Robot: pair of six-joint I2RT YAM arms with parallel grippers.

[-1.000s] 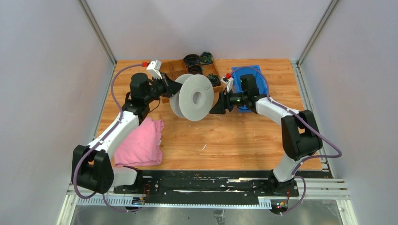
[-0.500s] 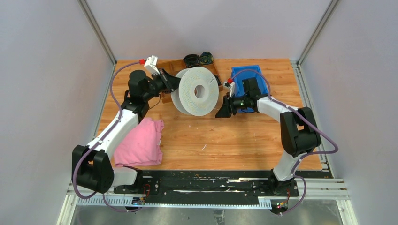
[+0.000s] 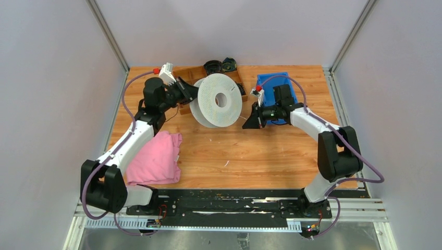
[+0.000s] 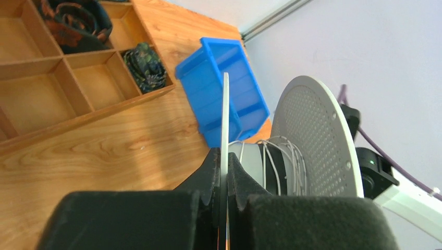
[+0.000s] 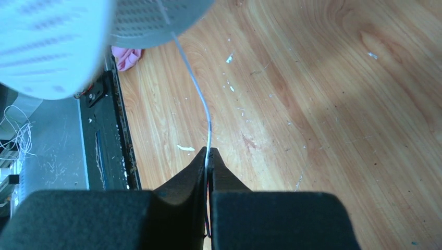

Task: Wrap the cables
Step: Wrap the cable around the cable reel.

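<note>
A large grey perforated spool [image 3: 218, 100] hangs above the table's back middle. My left gripper [image 3: 194, 92] is shut on the thin near flange [image 4: 225, 120] of that spool. Thin white cable [image 4: 284, 159] lies in loose turns round the spool's hub. One strand of the cable [image 5: 195, 86] runs from the spool's rim down to my right gripper [image 5: 208, 156], which is shut on it. In the top view my right gripper [image 3: 247, 122] sits just right of the spool, low over the wood.
A wooden divided tray [image 4: 57, 78] with dark coiled bundles [image 3: 212, 66] stands behind the spool. A blue bin [image 3: 271, 78] sits at the back right, under the right arm. A pink cloth [image 3: 155, 159] lies at the left front. White scraps dot the tabletop.
My right gripper has shut on the cable strand and drawn back right of the spool. The left arm has tilted the spool up, turning its perforated face toward the camera.
</note>
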